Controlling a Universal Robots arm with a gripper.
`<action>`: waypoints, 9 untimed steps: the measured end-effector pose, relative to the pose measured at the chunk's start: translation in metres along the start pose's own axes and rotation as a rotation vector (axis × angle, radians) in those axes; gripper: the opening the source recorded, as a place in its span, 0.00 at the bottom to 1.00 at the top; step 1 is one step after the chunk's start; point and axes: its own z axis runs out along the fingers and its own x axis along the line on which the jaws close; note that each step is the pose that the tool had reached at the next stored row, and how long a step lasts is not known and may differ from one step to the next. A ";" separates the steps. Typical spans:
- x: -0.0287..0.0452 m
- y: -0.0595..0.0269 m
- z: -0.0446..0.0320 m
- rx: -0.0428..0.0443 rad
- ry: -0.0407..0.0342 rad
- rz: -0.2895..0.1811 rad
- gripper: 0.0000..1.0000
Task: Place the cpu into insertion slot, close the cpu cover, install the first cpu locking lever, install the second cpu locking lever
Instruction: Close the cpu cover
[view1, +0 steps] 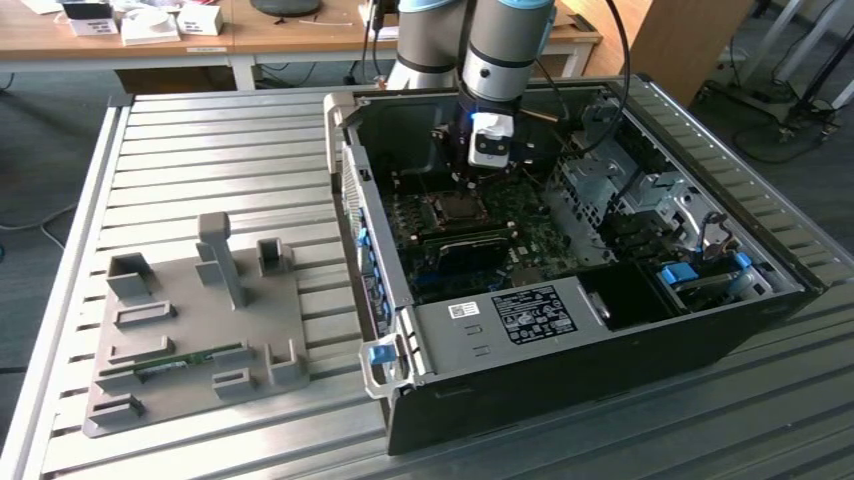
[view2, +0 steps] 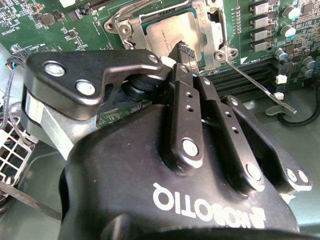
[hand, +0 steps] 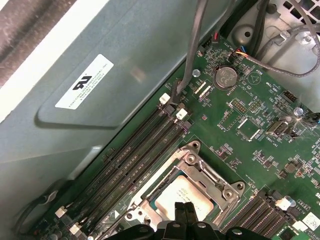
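Note:
The cpu (view2: 165, 31) lies flat in its socket on the green motherboard (hand: 260, 125), silvery top up. The cpu cover (view2: 122, 21) is down around it, its metal frame (hand: 202, 170) framing the chip (hand: 177, 195) through the window. My gripper (view2: 183, 49) is shut with nothing between the fingers, its tips just above or touching the edge of the chip nearest them; in the first wrist view my gripper (hand: 186, 207) sits at the same edge. One thin locking lever (view2: 260, 86) sticks out free beside the socket. In the exterior view my gripper (view1: 467, 183) hangs over the socket (view1: 454, 208) inside the open computer case.
Memory slots (hand: 135, 160) run alongside the socket, with a coin battery (hand: 225, 77) and loose cables (hand: 280, 55) nearby. The case wall (hand: 100, 100) rises close behind. A grey fixture plate (view1: 187, 330) lies on the slatted table at the exterior view's left.

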 end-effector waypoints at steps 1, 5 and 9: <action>0.0000 0.0000 0.0000 -0.0001 0.0000 0.000 0.11; 0.0000 0.0000 0.0000 0.0001 0.0001 -0.002 0.11; 0.0000 0.0000 0.0000 0.0001 0.0001 -0.004 0.11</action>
